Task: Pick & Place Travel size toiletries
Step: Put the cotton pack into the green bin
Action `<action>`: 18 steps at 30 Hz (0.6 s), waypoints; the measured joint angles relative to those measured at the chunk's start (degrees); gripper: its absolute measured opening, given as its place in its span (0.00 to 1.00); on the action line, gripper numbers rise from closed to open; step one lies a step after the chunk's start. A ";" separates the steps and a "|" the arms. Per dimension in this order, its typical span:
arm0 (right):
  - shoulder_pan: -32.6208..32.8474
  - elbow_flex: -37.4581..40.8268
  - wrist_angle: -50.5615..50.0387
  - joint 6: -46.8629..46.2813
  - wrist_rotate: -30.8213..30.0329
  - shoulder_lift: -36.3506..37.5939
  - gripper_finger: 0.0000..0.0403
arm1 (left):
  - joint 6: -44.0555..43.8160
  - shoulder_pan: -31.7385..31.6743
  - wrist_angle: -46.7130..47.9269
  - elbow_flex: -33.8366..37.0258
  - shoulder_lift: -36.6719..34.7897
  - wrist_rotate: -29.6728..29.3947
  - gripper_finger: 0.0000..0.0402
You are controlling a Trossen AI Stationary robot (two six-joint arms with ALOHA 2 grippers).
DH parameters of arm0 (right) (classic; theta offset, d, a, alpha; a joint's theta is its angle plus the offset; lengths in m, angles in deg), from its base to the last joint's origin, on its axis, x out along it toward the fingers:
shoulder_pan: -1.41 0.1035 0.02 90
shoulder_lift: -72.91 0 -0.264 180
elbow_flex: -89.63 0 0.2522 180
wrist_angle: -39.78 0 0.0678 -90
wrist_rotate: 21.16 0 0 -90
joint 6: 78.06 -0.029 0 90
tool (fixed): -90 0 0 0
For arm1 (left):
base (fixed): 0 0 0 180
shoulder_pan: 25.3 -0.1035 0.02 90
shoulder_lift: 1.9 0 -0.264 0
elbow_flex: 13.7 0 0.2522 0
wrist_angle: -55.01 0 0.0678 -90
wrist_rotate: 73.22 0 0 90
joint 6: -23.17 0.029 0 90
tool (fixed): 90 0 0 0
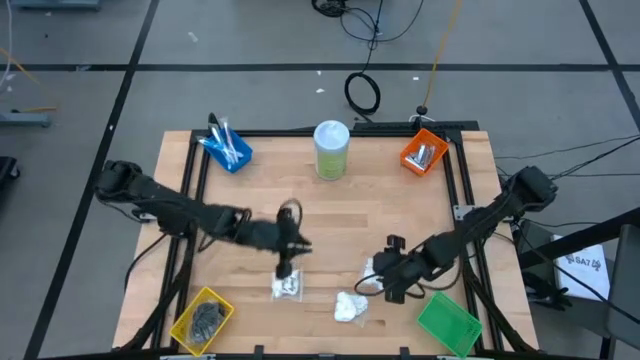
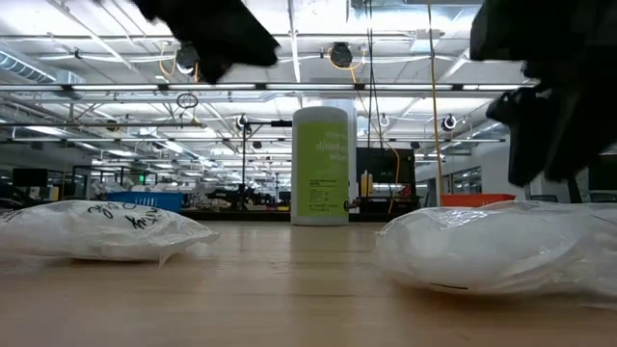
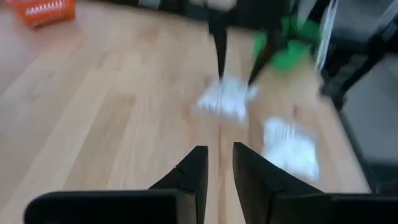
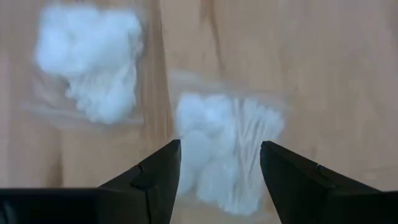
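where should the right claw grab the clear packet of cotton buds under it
Across the clear packet of white cotton buds and pads, coming straight down: it lies flat on the wooden table, and the open right claw already straddles its soft, bulging middle.

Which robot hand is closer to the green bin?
Right. The right gripper hovers beside the green bin, over a white packet. The left gripper is far across the table, above another packet.

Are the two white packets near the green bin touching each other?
Apart. In the right wrist view, bare wood shows between one white packet and the other white packet.
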 joint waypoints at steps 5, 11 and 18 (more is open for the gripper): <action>-0.92 0.00 0.88 -1.90 1.12 -3.55 0.52 | -0.93 -8.91 -30.80 13.65 1.90 15.49 0.11; -2.06 0.00 0.06 -4.93 1.26 -3.97 0.50 | -4.53 -12.57 -42.02 20.12 2.84 17.30 0.01; -2.07 -0.04 0.11 -4.49 1.97 -3.12 0.32 | -5.62 -12.51 -38.64 20.57 2.81 12.91 0.06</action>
